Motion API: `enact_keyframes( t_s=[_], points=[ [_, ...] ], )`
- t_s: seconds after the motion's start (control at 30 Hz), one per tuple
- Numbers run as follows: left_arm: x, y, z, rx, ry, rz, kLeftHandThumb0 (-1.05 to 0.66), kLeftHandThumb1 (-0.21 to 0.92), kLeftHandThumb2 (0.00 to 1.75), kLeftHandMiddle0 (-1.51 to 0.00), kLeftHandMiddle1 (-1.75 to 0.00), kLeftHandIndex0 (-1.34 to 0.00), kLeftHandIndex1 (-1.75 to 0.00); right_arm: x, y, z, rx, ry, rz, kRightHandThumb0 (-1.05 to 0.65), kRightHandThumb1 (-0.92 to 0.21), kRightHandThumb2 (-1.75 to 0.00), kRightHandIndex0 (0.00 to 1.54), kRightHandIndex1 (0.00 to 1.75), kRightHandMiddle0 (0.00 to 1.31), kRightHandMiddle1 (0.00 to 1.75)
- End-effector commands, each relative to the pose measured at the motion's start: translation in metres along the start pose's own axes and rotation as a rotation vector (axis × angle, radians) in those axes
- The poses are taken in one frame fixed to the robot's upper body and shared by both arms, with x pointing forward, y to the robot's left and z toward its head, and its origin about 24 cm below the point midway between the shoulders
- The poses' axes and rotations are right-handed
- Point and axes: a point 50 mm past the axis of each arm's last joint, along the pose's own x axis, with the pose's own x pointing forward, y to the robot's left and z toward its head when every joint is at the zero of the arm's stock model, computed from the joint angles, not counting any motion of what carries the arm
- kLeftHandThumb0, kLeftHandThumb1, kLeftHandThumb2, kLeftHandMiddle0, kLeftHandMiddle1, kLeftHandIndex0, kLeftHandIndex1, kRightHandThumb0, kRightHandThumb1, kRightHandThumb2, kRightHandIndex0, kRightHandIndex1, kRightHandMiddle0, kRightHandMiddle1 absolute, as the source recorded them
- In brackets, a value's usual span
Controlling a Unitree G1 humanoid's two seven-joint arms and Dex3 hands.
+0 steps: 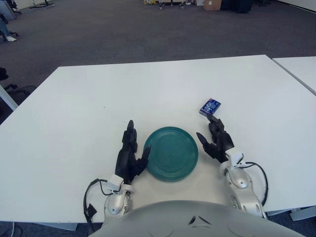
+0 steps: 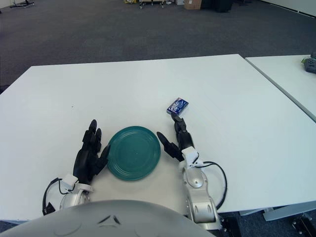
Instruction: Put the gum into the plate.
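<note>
Right hand (image 1: 217, 140) fingers spread, empty, reaching toward gum (image 1: 210, 106) just beyond plate (image 1: 171, 152); left hand (image 1: 131, 158) open, idle beside plate.

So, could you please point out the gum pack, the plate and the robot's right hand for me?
gum pack (image 1: 210, 106), left eye view, middle of its blue top face.
plate (image 1: 171, 153), left eye view, bare centre of the green dish.
right hand (image 1: 217, 139), left eye view, black palm.

plate (image 1: 171, 153): teal | gum (image 1: 210, 106): blue, white print | table (image 1: 98, 98): white | left hand (image 1: 131, 157), right hand (image 1: 216, 140): black
</note>
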Motion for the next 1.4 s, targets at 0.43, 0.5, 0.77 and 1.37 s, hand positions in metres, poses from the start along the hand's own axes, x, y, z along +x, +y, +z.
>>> enact_keyframes(
  t_s=[0.43,0.5,0.77,1.37],
  points=[
    [0.003,-0.001,-0.019,-0.026,0.075,0.016,-0.81,0.92,0.41,-0.08,-0.01,0.0,-0.31,0.051,-0.035,0.077,-0.68,-0.609,-0.084,-0.71,-0.92,-0.37,0.51,0.1,0.08,0.93],
    [0.004,-0.002,-0.02,-0.05,0.075,0.025,-0.81,0.92,0.39,-0.09,-0.02,0.0,-0.34,0.057,-0.036,0.084,-0.743,-0.632,-0.08,-0.69,-0.92,-0.36,0.52,0.1,0.08,0.93],
    [0.009,-0.003,-0.021,-0.081,0.073,0.033,-0.79,0.92,0.32,-0.16,-0.03,0.0,-0.41,0.08,-0.04,0.1,-0.967,-0.637,-0.038,-0.63,-0.92,-0.32,0.53,0.09,0.1,0.94],
    [0.014,-0.004,-0.021,-0.069,0.054,0.018,-0.77,0.92,0.38,-0.18,-0.02,0.0,-0.44,0.163,-0.033,0.072,-1.208,-0.474,0.094,-0.65,-0.92,-0.4,0.48,0.05,0.09,0.97]
  ],
)
